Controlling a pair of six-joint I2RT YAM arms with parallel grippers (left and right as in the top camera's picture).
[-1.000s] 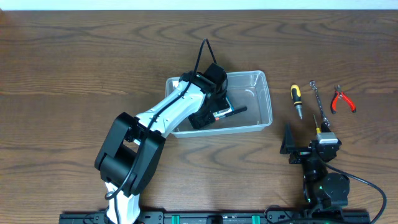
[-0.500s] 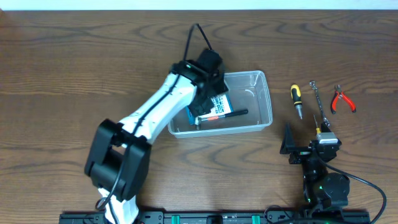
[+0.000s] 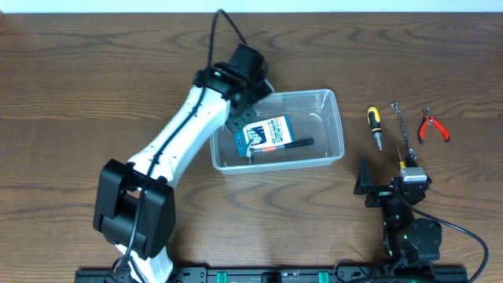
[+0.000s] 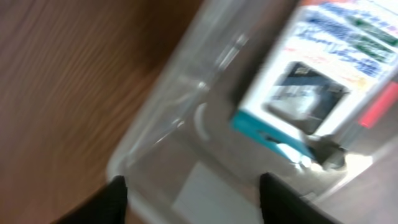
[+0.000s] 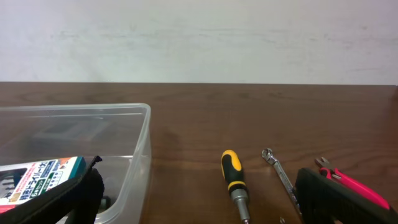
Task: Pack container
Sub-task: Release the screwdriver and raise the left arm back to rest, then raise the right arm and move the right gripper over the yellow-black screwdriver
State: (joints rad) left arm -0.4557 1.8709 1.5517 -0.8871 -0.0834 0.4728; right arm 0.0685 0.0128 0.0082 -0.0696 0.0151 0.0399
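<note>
Right gripper (image 5: 202, 200) first, since it's the closest thing to the robot's side. It sits around 5 o'clock on the table (image 3: 78, 79) with its fingers spread wide and nothing between them.

Looking out from it, there are four tools lying flat, none of them touching. A yellow-and-black screwdriver (image 3: 374, 126) is at about 11 o'clock, a skinny little wrench (image 3: 402, 126) is at 12 with a small yellow-handled tool beside it, and red-handled pliers (image 3: 432, 126) are at 1.

The container (image 3: 339, 135) is at roughly 10 o'clock from that gripper, pretty much mid-table. It's upright, with its long sides running 9 to 3. The screwdriver is near its 3 o'clock end but not touching it.

Inside, a blue-and-white box (image 3: 266, 132) lies flat in the 9 o'clock half. A hammer's handle (image 3: 292, 144) rests against the box's 5 o'clock side and points toward 3. There's some small grey bit at the box's 7 o'clock corner, which is the hammer's head.

Farthest out is the left gripper (image 4: 196, 199), hanging over the container's 10 o'clock corner. Its fingers are apart and it isn't holding anything. The wrist view is blurry, but you can see the rounded corner of the container below and the box lying clear of both fingertips (image 4: 115, 194).
</note>
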